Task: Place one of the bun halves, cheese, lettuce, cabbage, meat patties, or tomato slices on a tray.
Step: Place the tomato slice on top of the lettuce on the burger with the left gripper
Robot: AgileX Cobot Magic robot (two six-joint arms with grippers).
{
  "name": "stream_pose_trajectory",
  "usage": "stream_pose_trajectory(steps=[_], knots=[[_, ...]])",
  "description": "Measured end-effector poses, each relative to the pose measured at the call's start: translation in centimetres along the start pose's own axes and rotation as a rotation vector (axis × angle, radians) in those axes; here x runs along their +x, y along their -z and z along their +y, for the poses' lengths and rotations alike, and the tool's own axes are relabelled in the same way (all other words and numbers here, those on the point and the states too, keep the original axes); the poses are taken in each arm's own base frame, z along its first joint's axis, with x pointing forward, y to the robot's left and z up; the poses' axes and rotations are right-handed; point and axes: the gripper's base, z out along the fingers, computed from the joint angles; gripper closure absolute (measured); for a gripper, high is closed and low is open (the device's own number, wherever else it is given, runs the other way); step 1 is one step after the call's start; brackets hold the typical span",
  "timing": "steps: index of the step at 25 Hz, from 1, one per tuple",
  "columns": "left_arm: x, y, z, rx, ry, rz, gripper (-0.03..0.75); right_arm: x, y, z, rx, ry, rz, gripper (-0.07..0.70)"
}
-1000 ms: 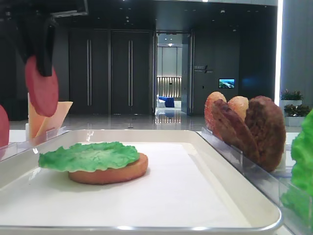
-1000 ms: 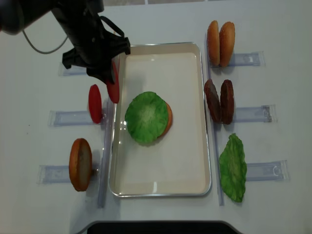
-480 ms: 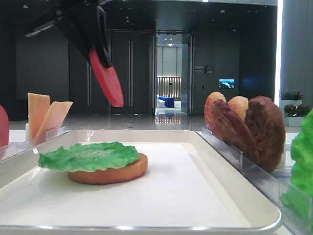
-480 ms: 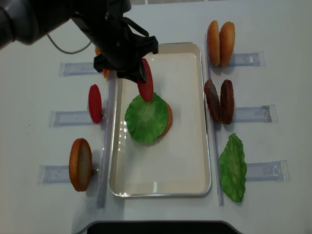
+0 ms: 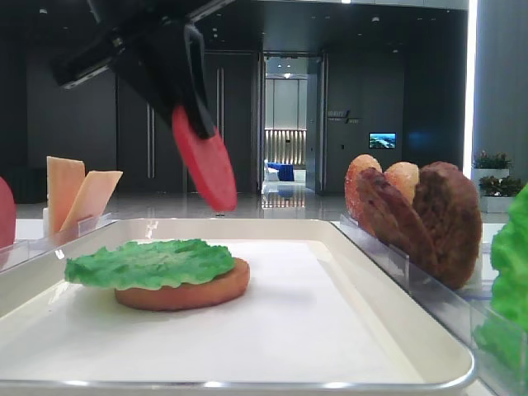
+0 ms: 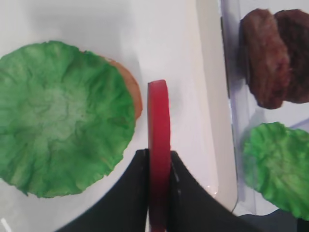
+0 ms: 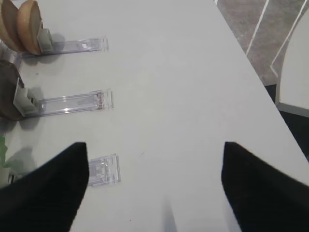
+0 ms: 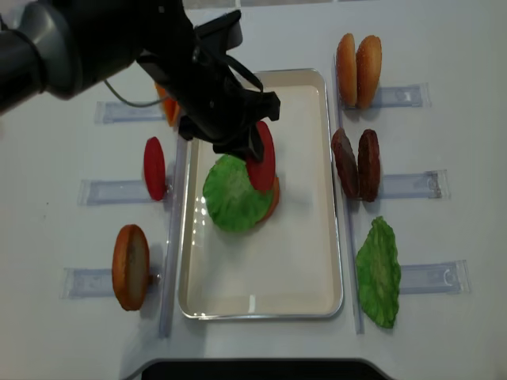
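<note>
My left gripper [image 8: 252, 146] is shut on a red tomato slice [image 8: 262, 161], held on edge in the air above the white tray [image 8: 333, 198]. The slice [image 6: 159, 121] hangs over the right edge of a lettuce leaf [image 8: 233, 194], which lies on a bun half [image 8: 275, 198] on the tray floor. In the low side view the slice [image 5: 206, 169] is tilted, well above the lettuce [image 5: 148, 262] and bun half [image 5: 186, 294]. My right gripper [image 7: 154, 193] is open over bare table, nothing between its fingers.
Clear holders flank the tray. Left of it stand another tomato slice [image 8: 154, 168], a bun half [image 8: 131, 267] and cheese [image 5: 74, 194]. On the right are two bun halves [image 8: 357, 59], two meat patties [image 8: 356, 164] and a lettuce leaf [image 8: 379, 271].
My left gripper has carried the tomato slice rightward from beside the left holders to over the tray, now above the lettuce's right edge. The slice has tilted.
</note>
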Motion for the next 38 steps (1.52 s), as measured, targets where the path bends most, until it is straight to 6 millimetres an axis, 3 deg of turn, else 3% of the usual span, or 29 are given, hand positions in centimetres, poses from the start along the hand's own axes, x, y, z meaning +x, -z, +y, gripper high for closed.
stream_pose_trajectory(steps=[5,18,28,38], knots=[[0.9,-1.4,1.1,-0.022,-0.004,0.016,0.668,0.0,0.0,0.0,0.0,0.0,0.0,0.093],[0.4,-1.4,2.0,-0.019,-0.014,-0.018,0.669,0.0,0.0,0.0,0.0,0.0,0.0,0.093],[0.5,-3.0,2.7,-0.038,-0.007,0.009,0.669,0.0,0.0,0.0,0.0,0.0,0.0,0.093],[0.5,-3.0,2.8,-0.046,-0.016,0.008,0.643,0.0,0.0,0.0,0.0,0.0,0.0,0.093]])
